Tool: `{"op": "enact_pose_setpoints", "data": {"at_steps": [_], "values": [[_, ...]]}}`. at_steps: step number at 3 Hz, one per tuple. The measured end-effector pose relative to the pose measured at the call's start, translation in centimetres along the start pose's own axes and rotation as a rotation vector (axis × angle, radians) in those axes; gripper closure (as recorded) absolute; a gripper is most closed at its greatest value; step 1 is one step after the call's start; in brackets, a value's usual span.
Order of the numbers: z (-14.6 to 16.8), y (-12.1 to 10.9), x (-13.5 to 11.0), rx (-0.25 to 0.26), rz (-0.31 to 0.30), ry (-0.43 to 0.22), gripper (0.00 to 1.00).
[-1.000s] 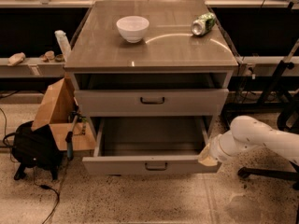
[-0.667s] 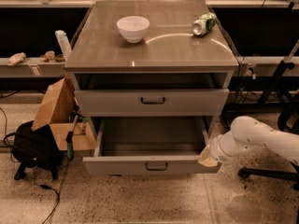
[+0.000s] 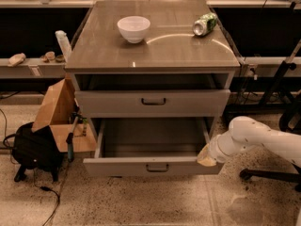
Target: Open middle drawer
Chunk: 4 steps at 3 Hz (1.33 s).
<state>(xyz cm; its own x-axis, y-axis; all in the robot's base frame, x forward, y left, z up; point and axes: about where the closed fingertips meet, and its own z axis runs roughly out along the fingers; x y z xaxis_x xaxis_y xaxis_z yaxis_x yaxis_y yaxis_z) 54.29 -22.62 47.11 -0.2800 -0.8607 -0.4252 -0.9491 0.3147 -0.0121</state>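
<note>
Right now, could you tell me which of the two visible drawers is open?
The lower drawer, pulled out with its grey interior showing, the gripper at its right front corner. The upper drawer sits flush and shut.

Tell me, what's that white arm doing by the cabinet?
A robot arm is opening the middle drawer, which stands pulled well out with its grey inside showing. The end effector sits at that drawer's right front corner. The drawer above is shut. A white bowl and a green can rest on the cabinet top.
</note>
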Motion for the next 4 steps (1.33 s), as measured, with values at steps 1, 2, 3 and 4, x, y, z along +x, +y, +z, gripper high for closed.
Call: {"op": "enact_pose_setpoints", "data": {"at_steps": [1,2,3,4], "values": [[0.9,-1.4,-1.6,0.022,-0.017,-0.011,0.45],[1.9,-3.3,-3.2,0.036,-0.026,-0.032,0.67],[2.5,-4.3,-4.0,0.041,-0.031,-0.040,0.90],[3.7,-5.0,-4.5,0.032,-0.032,-0.040,1.00]]}}
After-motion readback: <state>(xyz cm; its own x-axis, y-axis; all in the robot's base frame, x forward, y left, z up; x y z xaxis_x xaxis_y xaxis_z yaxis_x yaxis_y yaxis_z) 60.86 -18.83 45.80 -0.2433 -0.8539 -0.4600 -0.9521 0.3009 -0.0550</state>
